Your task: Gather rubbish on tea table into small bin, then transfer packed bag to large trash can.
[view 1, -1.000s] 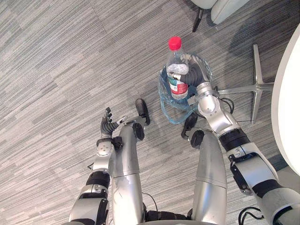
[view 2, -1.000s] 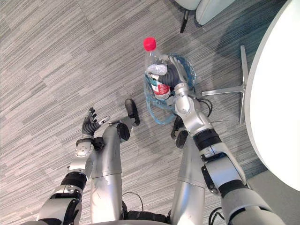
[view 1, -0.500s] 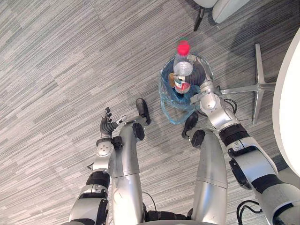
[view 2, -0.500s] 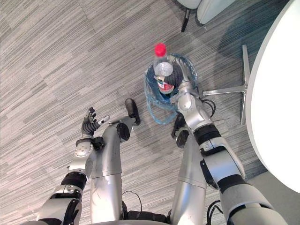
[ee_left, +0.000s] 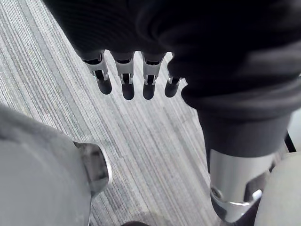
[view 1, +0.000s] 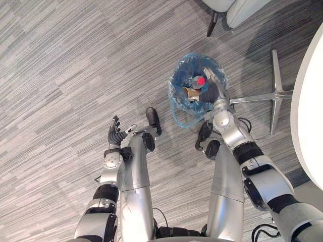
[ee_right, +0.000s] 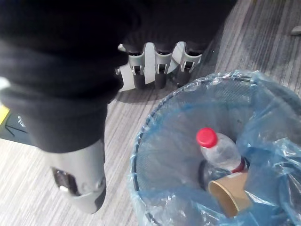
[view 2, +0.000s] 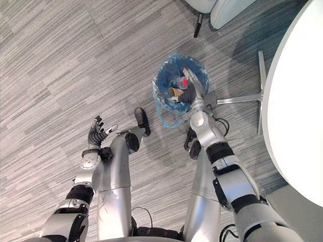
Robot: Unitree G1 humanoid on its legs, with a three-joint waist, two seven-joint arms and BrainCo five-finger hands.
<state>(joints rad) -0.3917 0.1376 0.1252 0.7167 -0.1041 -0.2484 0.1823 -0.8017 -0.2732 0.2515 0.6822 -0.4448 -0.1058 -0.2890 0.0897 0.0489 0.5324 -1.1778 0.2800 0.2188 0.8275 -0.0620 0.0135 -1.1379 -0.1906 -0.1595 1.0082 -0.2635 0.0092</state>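
Note:
A small mesh bin point(view 1: 174, 86) lined with a blue bag stands on the carpet in front of me. Inside it a clear plastic bottle point(ee_right: 220, 151) with a red cap point(view 1: 201, 80) stands beside a brown paper cup point(ee_right: 229, 198). My right hand point(view 1: 211, 91) hovers over the bin's near rim. Its fingers point(ee_right: 157, 71) are straight and hold nothing. My left hand point(view 1: 115, 132) is low at the left beside my leg, with straight fingers point(ee_left: 125, 86) and nothing in it.
The edge of a white round table point(view 1: 312, 111) is at the right. A silver star-shaped table base point(view 1: 275, 92) lies next to the bin. A pale chair point(view 1: 237, 9) stands at the back. Grey striped carpet spreads to the left.
My right hand lowered the red-capped bottle into the bin and let it go. Its fingers opened, and the bottle now rests inside the bag. The left hand has not moved.

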